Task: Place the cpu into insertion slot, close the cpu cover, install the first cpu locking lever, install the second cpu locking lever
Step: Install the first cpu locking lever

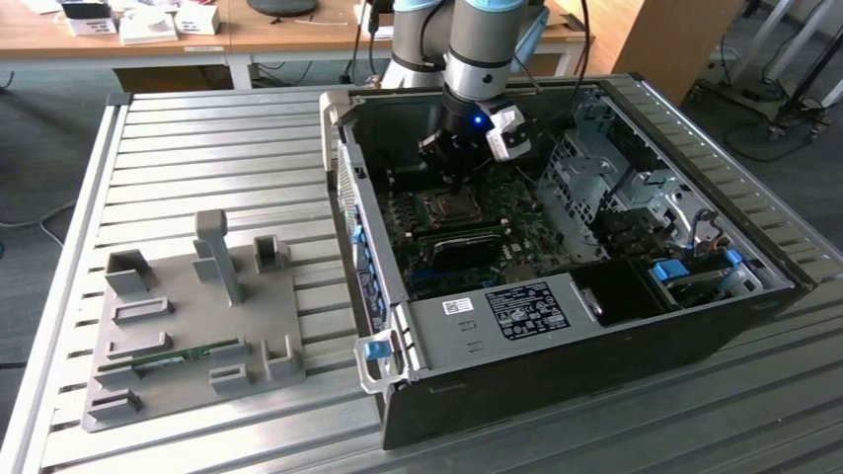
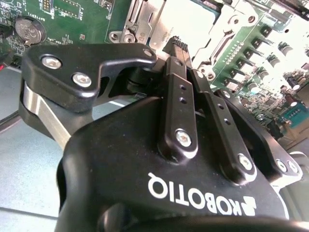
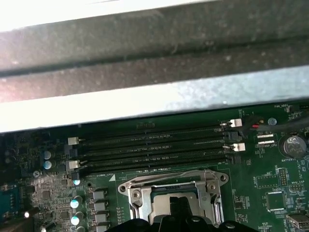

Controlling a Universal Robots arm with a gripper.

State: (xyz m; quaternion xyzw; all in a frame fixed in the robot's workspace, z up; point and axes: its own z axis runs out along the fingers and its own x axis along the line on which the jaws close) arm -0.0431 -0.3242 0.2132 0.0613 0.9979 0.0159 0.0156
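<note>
My gripper reaches down into the open computer case and hovers just above the processor socket on the green board. In the second wrist view the two black fingers are pressed together, and the gripper is shut with nothing visible between the tips. The silvery cpu cover lies flat on the socket, directly under the gripper. Through its opening a pale, glare-washed face shows, apparently the cpu. The cpu cover frames it.
Several dark memory slots run beside the socket. Drive cages and a blue-tabbed bay fill the case's right side. A grey fixture plate with a memory stick lies on the slatted table.
</note>
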